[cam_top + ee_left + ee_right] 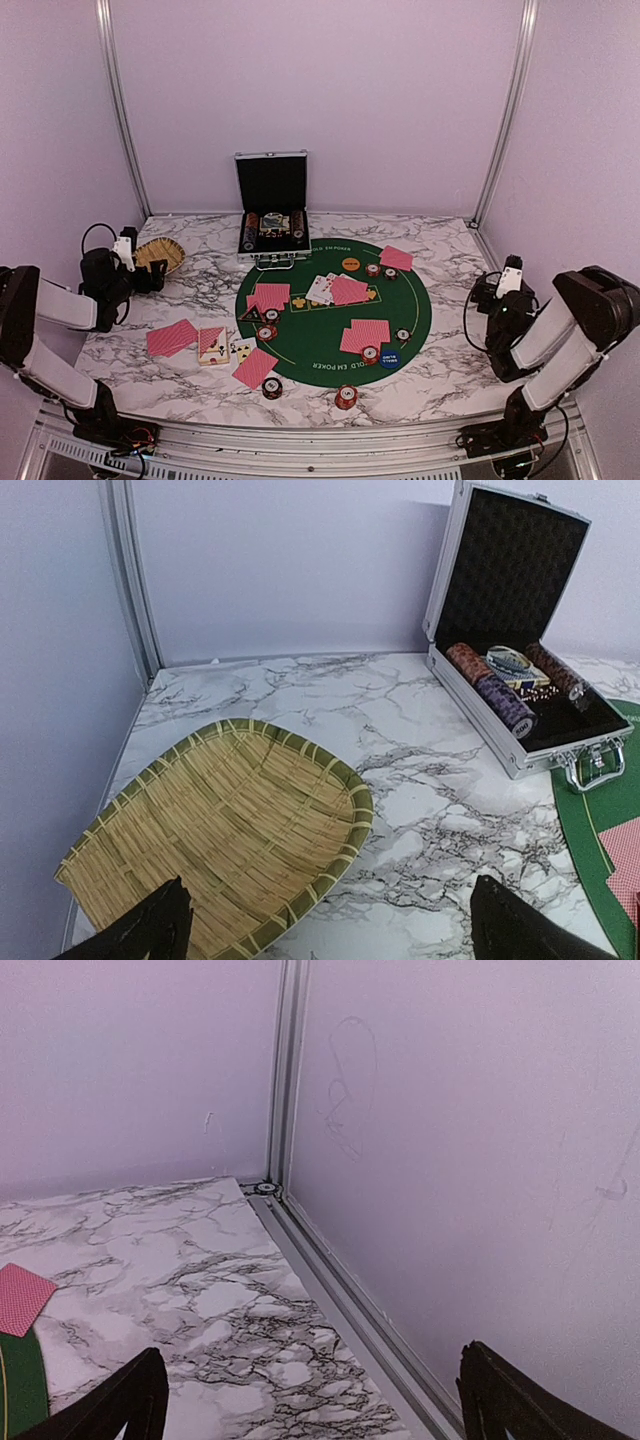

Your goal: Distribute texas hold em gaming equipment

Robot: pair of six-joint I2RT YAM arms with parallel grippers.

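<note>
Marble table boxed in by pale lilac walls, with a green mat in the middle, an open case at the back and a tray off to the left.

Both arms sit out at the sides, well apart from the action. The left fingers are spread wide and empty, looking over the tray. The right fingers are also wide with nothing in them, pointed at the far right corner.

The gear is mostly dealt out already, I'd say. Red-backed cards lie in overlapping pairs around the mat, with two more lots on the marble front-left and a few face-up ones mixed in. Chips are small round striped things, dotted by the card pairs. An orange disc is at the back of the mat and a blue disc at the front.

What worries me:
- Cards are dead flat, so the fingers could skate over one or scrape it along instead of lifting it.
- Since the pairs overlap, grabbing one card probably drags its neighbour with it.
- Two chips sit near the front edge of the table, so a low arm sweep could knock them off.
- Some chips sit just beside cards, and a sloppy pinch might shove both.
- The left arm is right by the tray and could bump it when it swings in.
</note>
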